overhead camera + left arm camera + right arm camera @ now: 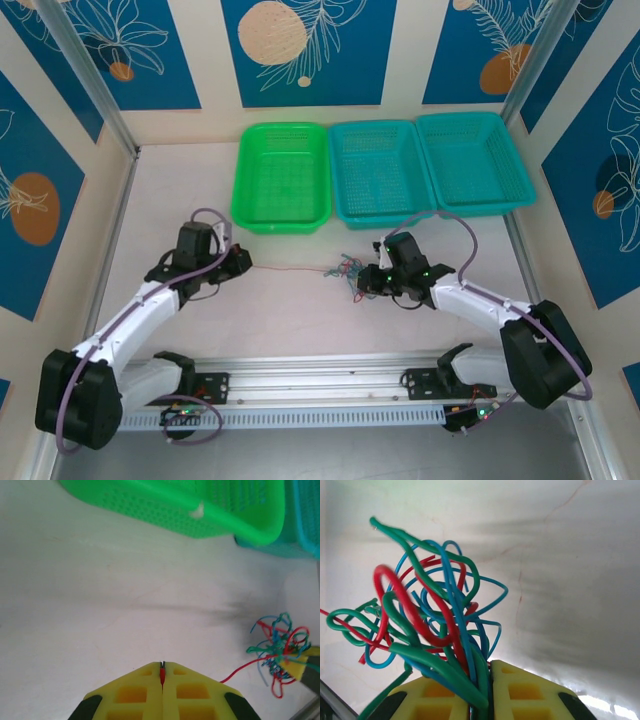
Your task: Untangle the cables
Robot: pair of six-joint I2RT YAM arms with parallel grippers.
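Observation:
A tangle of red, blue and green cables lies mid-table, seen close up as a knot in the right wrist view. My right gripper is shut on the bundle, several strands pinched between its yellow fingers. One red cable stretches left from the knot to my left gripper. That gripper is shut on the red cable's end. The knot sits at the right in the left wrist view, with the red cable leading out of it.
A green basket and two teal baskets stand in a row at the back. The green basket's rim runs across the top of the left wrist view. An aluminium rail crosses the near edge.

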